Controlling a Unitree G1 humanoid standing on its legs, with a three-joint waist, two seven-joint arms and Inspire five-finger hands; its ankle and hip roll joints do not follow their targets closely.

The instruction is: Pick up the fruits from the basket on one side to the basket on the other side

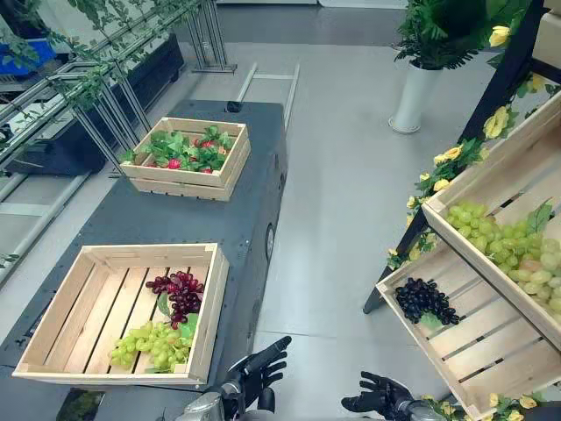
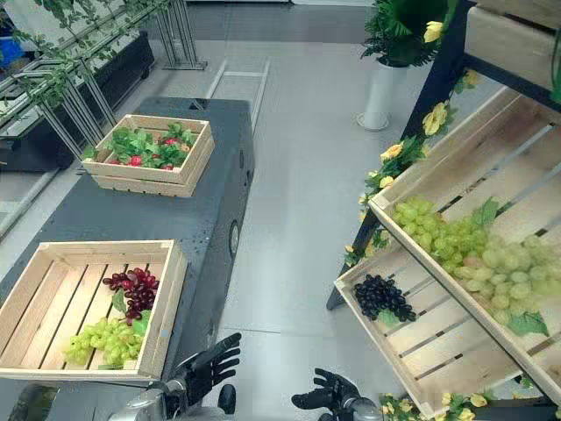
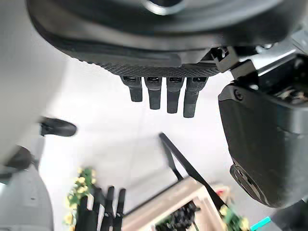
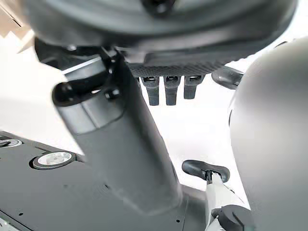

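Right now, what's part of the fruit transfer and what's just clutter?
Job: table crate, purple grapes, green grapes; shelf crate, black grapes; left hand, right hand, both open.
Clutter: far crate of leafy red fruit, white vase.

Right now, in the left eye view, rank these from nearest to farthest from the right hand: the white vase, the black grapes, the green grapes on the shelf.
Measured from the right hand, at the view's bottom edge:
1. black grapes, in the lower shelf crate, just ahead on the right.
2. green grapes, in the upper shelf crate, further right.
3. white vase, on the floor, far ahead.
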